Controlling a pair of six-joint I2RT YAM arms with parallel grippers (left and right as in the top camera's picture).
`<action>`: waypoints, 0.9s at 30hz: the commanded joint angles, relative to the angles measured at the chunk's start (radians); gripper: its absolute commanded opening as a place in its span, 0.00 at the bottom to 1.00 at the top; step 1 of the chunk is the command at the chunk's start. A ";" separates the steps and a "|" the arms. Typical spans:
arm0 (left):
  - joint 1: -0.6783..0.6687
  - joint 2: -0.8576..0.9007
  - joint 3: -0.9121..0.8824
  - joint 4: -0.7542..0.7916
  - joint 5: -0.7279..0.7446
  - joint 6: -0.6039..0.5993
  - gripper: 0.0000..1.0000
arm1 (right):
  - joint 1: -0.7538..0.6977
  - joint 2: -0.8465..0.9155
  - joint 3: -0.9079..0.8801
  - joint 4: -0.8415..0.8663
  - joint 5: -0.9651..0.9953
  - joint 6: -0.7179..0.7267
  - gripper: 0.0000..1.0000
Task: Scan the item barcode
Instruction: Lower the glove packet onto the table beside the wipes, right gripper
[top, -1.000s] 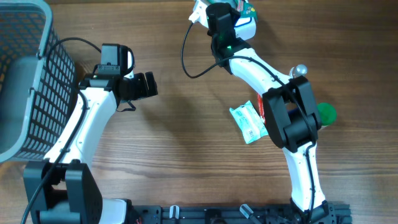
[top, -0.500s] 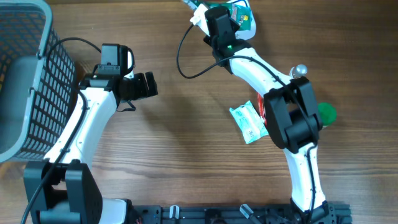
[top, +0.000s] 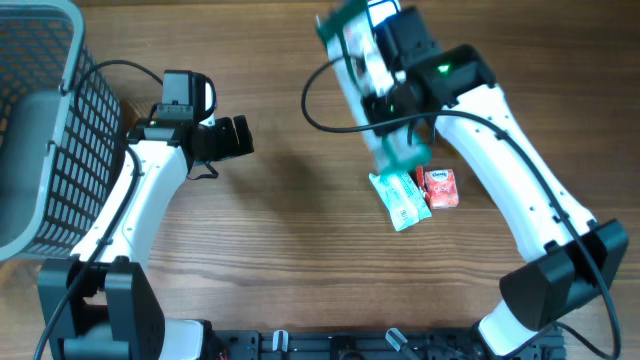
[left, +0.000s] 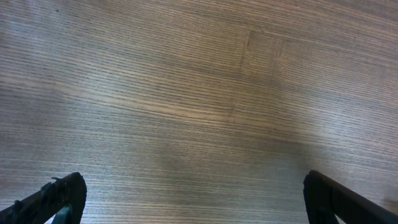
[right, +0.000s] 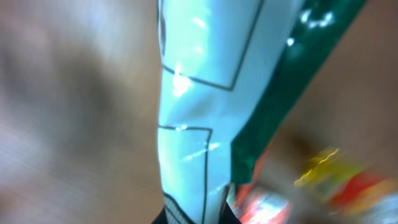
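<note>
Gripping a long pouch in mid-air, barcode not yet found

Right gripper: fingers drawn together and clamped on the green-and-white pouch; where along its length the pinch sits I cannot tell. The pouch is off the table, raised over the far middle and smeared in both views.

Risks, as I judge them:
- The pinch is thin on glossy film; the blur suggests speed, and a swing could make the free length flap, twist or slide out.
- The pouch's near green end hangs over a second pouch and a red packet lying on the wood; a dip could drag them.
- No barcode is legible and the scanner is only partly in view; the wrong face may get presented.

Long axis: in the overhead view it runs far-left to near-right, mostly along the table's depth; in the wrist view it points straight away from the fingers, white panelled face towards the camera, green edge down one side.

Left gripper: jaws wide apart over bare wood, holding nothing, well apart from the pouch; basket at the far left.
</note>
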 joint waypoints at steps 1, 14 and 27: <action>0.002 0.000 0.003 0.003 -0.005 0.015 1.00 | 0.004 0.019 -0.143 -0.035 -0.149 0.243 0.04; 0.002 0.000 0.003 0.003 -0.005 0.015 1.00 | 0.004 -0.012 -0.333 0.124 -0.152 0.366 0.99; 0.002 0.000 0.003 0.003 -0.005 0.015 1.00 | 0.003 -0.106 -0.333 0.336 -0.129 0.373 0.99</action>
